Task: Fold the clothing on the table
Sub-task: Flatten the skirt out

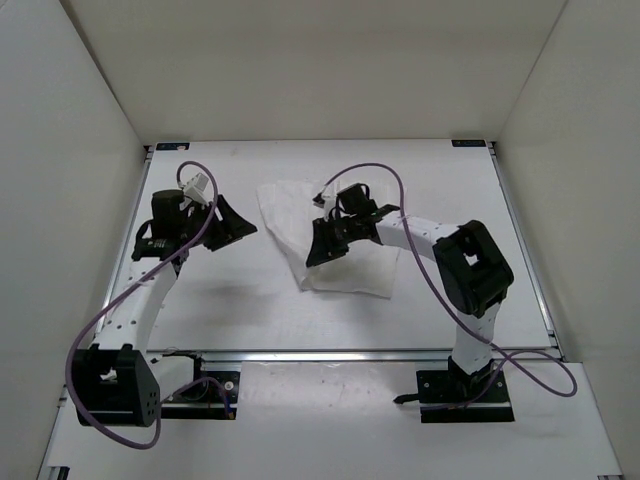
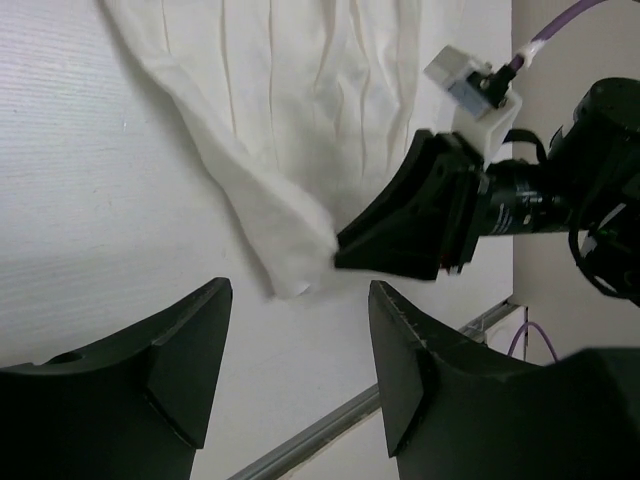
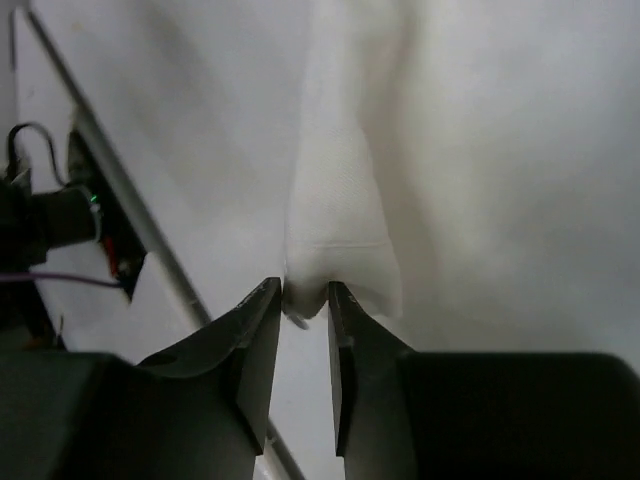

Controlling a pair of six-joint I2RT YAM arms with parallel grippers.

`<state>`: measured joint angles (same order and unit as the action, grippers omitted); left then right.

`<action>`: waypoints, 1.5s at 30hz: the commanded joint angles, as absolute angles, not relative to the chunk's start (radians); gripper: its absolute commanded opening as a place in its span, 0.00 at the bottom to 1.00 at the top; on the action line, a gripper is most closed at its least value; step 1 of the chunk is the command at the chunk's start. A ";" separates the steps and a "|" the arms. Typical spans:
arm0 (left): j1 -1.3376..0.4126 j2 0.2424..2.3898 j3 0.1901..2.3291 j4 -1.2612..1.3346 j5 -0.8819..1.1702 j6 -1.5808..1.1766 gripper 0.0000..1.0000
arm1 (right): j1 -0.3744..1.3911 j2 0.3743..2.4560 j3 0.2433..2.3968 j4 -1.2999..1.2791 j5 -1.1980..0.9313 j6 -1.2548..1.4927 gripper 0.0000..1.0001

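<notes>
Pinch on clothing point(image 1: 345, 272), middle of bench point(image 1: 250, 310).
Right tool point(image 3: 306, 300) is closed on a bunched edge of the clothing; left tool point(image 2: 298, 305) hangs open and empty just beside it, above the bench.

On the table point(image 1: 250, 300), clothing point(image 1: 345, 275) beneath right pincer point(image 1: 322, 250), left pincer point(image 1: 235, 232) leftward.

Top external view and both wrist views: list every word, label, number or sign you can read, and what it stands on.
None: no readable text shows on the clothing, the table, the left pincer or the right pincer in any view.
</notes>
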<state>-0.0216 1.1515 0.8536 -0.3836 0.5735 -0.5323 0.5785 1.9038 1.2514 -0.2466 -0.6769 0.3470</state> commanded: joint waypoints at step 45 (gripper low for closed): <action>-0.325 1.352 0.590 0.049 0.302 -0.718 0.00 | 0.239 1.392 0.794 -0.262 -0.445 0.463 0.00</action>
<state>-0.3466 1.3952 0.5014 0.0216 0.2745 -0.7322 0.2199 1.4395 0.6628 -0.2741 -0.4248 0.4923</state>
